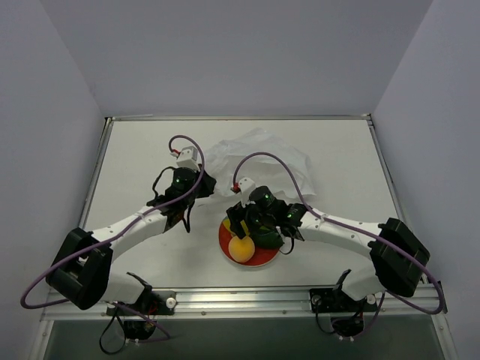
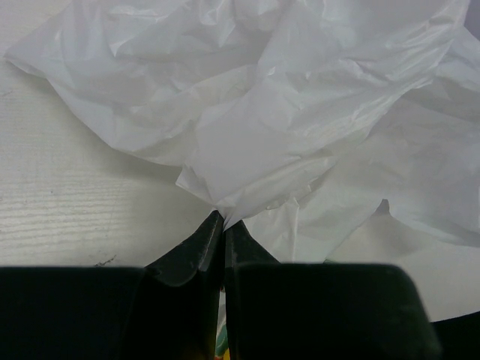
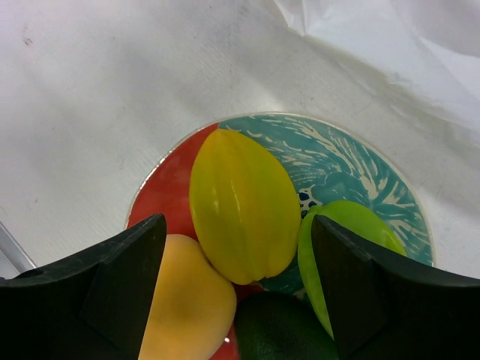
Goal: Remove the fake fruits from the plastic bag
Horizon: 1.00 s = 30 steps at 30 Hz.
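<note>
All four fake fruits lie on the red-and-teal plate (image 3: 352, 165), outside the plastic bag. They are the yellow-green pointed one (image 3: 244, 202), the round orange-yellow one (image 3: 187, 307), the bright green one (image 3: 345, 232) and the dark green oval (image 3: 281, 334). My right gripper (image 3: 238, 225) is open and empty, hovering just above them (image 1: 251, 225). The whitish wrinkled plastic bag (image 2: 300, 112) lies crumpled behind the plate (image 1: 259, 157). My left gripper (image 2: 223, 219) is shut on the bag's near edge, at the bag's left side (image 1: 204, 180).
The plate (image 1: 262, 259) sits near the table's front edge, between the two arms. A fold of the bag (image 3: 390, 45) lies just beyond the plate. Grey walls enclose the table on three sides.
</note>
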{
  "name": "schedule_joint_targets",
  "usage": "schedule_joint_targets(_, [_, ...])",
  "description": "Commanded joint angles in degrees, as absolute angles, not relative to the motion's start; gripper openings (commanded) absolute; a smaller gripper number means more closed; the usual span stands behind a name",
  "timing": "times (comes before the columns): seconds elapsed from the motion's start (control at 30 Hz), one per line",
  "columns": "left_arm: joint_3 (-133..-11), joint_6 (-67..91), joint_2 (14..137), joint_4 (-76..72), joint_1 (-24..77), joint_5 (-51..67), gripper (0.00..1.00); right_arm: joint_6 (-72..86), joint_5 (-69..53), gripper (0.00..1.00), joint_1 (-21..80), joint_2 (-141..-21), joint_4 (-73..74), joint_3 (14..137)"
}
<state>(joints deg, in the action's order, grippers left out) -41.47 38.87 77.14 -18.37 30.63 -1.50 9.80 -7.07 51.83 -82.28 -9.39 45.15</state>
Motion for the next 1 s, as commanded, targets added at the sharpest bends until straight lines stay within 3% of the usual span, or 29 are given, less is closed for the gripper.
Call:
schedule_joint_targets(0.0, [-42.1,39.73,74.62,-20.13,30.32,-1.76,0.02,10.55,-7.47,0.74,52.21,-77.27,-9.58,47.46])
schedule_joint_targets(0.3, [-41.75,40.17,72.43,-18.46,30.5,-1.49,0.07,13.09,-8.27,0.89,52.73,-65.42,-11.51,46.58])
schedule_joint_targets(0.37, [-42.01,40.08,71.72,-18.02,30.5,-1.58,0.07,14.15,-6.16,1.0,52.73,-62.51,-11.6,46.23])
schedule_joint_targets(0.6, [-42.71,39.46,69.7,-14.51,30.41,-2.02,0.12,16.87,9.13,1.0,52.91,-42.65,-13.01,41.4])
schedule_joint_targets(0.63, [-42.63,39.2,69.09,-14.15,30.41,-2.11,0.24,17.14,10.45,1.0,52.82,-40.71,-12.92,39.92])
schedule_joint_targets(0.77, [-42.89,38.41,66.89,-12.31,30.5,-2.37,0.57,18.71,17.03,1.0,52.73,-30.96,-11.34,36.83])
schedule_joint_targets(0.93, [-45.08,37.09,63.46,-6.6,30.5,-3.08,0.69,20.65,21.96,1.0,52.82,-24.44,-7.21,35.33])
schedule_joint_targets(0.97, [-45.96,37.0,62.85,-4.85,30.59,-3.16,0.87,20.92,22.67,1.0,52.74,-22.26,-6.6,34.98])
